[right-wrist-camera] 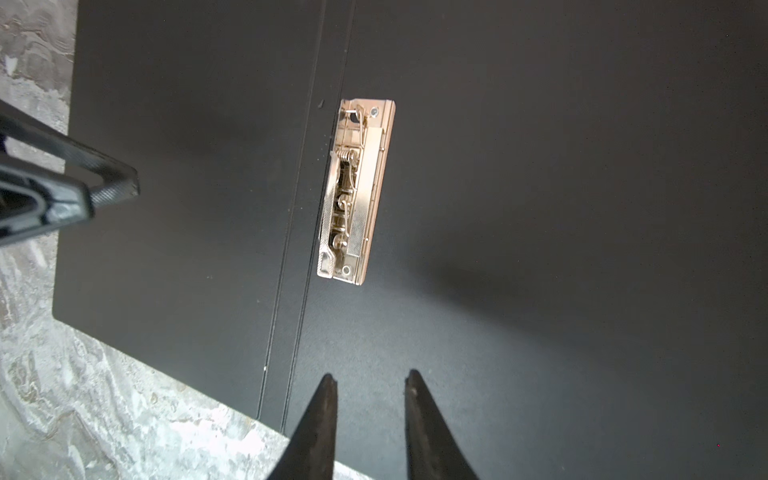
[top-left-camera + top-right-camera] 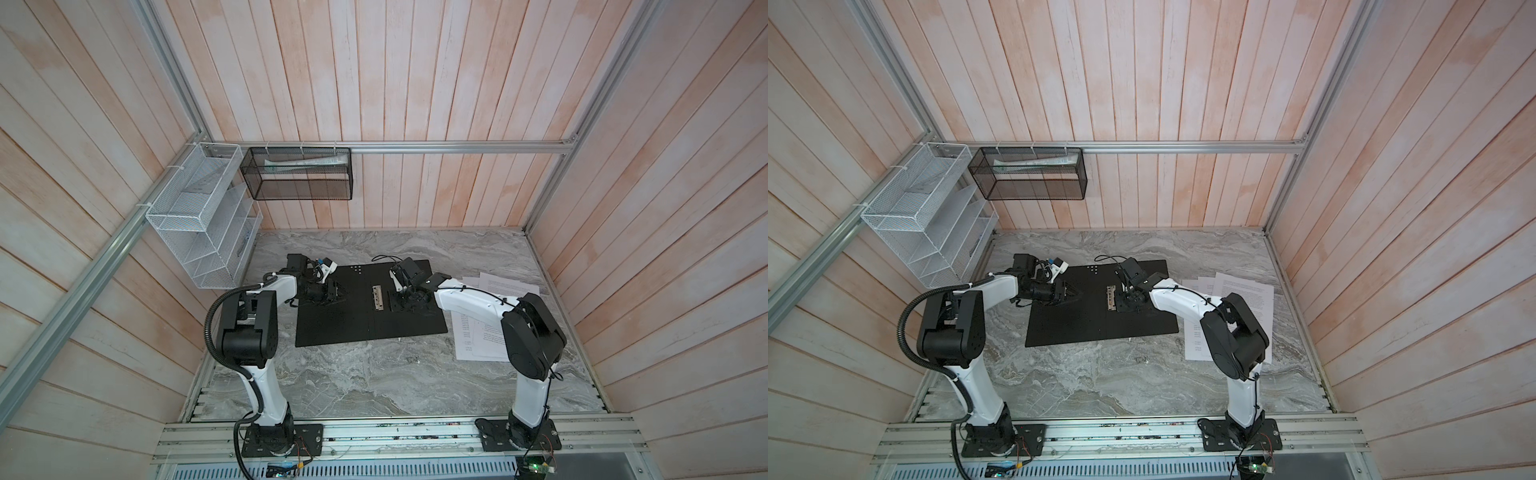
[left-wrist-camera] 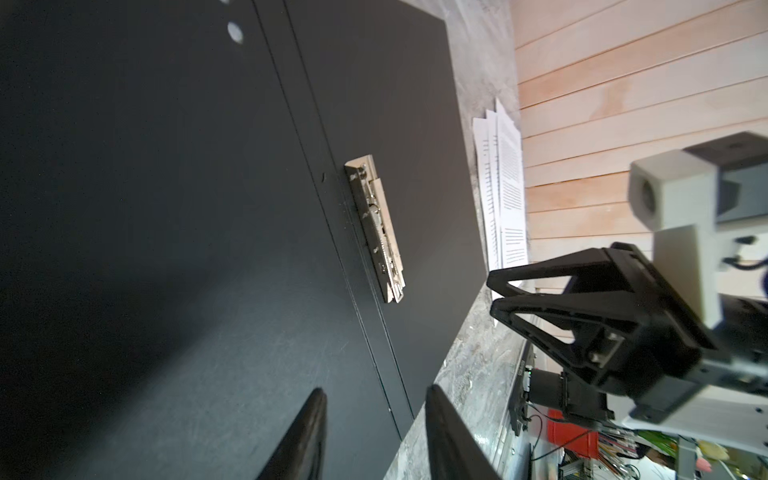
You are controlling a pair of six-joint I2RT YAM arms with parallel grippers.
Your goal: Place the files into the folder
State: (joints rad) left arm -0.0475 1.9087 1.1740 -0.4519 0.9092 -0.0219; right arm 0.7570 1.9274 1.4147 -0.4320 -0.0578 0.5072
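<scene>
**Open folder, papers alongside**

In both top views: flat black-lined A4 folder lying open on grey marble tabletop. Loose white printed paper sheets lie on the tabletop just beside its right edge, partly hidden by the right arm.

Left wrist view: left gripper partly spread, empty, at the folder's left leaf.

Right wrist view: right gripper narrowly spread, empty, near the shiny metal clip.
</scene>
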